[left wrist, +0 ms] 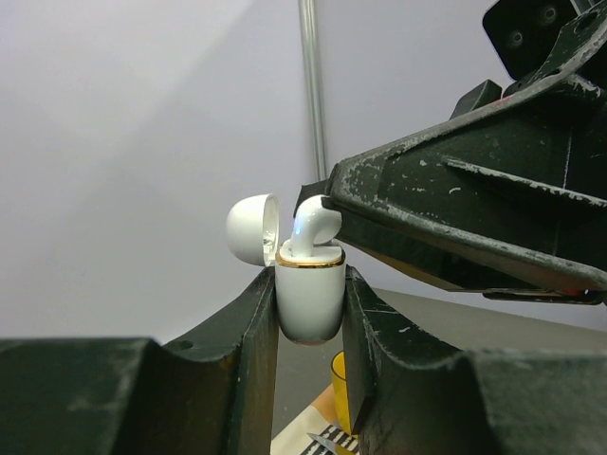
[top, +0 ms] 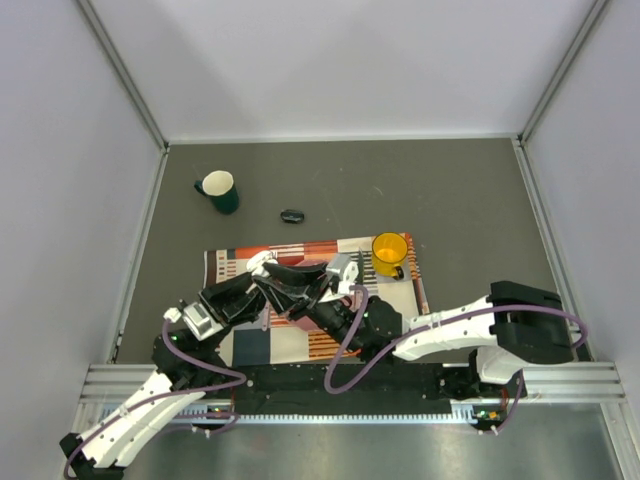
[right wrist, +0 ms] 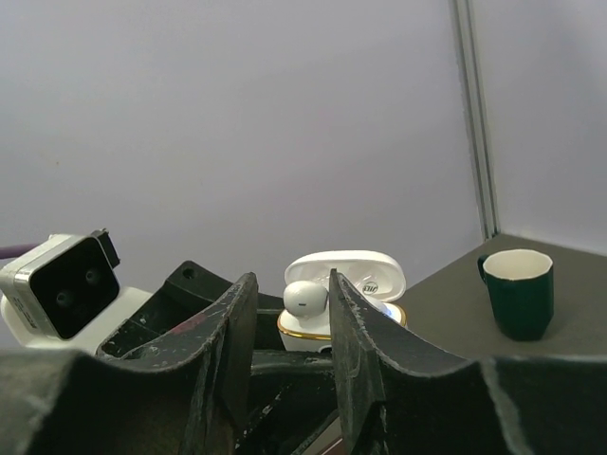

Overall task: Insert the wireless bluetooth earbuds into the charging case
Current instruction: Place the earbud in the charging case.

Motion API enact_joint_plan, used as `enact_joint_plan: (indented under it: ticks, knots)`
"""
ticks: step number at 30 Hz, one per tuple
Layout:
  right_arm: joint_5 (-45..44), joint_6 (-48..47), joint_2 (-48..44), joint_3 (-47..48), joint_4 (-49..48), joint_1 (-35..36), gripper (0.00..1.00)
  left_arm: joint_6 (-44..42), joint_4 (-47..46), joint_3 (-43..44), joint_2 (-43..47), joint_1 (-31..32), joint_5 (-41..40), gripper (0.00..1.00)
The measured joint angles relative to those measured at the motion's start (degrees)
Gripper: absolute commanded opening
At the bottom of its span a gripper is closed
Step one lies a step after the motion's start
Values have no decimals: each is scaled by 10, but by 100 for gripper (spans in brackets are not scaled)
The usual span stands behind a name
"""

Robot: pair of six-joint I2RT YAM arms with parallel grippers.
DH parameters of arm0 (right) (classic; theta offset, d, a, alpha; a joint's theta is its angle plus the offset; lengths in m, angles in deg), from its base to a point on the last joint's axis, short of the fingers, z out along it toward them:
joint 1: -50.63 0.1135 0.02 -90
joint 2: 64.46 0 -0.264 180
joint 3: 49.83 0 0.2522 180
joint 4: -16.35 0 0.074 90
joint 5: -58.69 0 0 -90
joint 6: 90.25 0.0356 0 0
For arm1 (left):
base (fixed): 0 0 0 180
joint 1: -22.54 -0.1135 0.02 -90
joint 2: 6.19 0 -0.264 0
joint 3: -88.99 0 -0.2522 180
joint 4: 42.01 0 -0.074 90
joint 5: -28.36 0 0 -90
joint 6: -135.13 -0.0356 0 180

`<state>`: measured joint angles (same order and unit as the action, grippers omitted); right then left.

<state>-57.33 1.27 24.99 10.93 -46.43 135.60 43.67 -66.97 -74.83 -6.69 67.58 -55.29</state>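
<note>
A cloth (top: pixel 235 262) lies on the table (top: pixel 450 190), just before the arm bases. A cup (top: pixel 389 253) stands on its far right corner. Behind the cloth a mug (top: pixel 220 190) stands at the left, and a small oval object (top: pixel 291 216) lies to the right of it. Above the cloth, the charging case (left wrist: pixel 309 303) sits upright in the left gripper (left wrist: pixel 308 277), its lid (left wrist: pixel 251 227) tipped back. One earbud (right wrist: pixel 305 297) stands in the case, between the fingers of the right gripper (right wrist: pixel 290 280).

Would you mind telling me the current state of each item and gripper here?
charging case: lid open, held upright.
earbud: standing in the case, top above its rim.
left gripper: shut on the charging case.
right gripper: open, jaws flanking the earbud.
green mug: upright on the table.
yellow mug: upright on the patterned cloth.
</note>
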Motion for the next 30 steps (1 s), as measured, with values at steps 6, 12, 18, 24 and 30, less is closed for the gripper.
enact_joint_plan:
  ticks: [6,12,18,24,30]
  knots:
    - [2,-3,-17,0,6,0,38,0,-4,0,0,0,0,0]
    - [5,-5,-31,0,7,0,39,0,-4,0,0,0,0,0]
    - [7,-5,-42,0,7,0,44,0,-4,0,0,0,-2,0]
    - [-2,-20,-53,-1,8,0,57,0,-3,0,0,0,-7,0]
    - [-6,-40,-98,1,68,0,85,-2,7,0,0,0,-12,0]
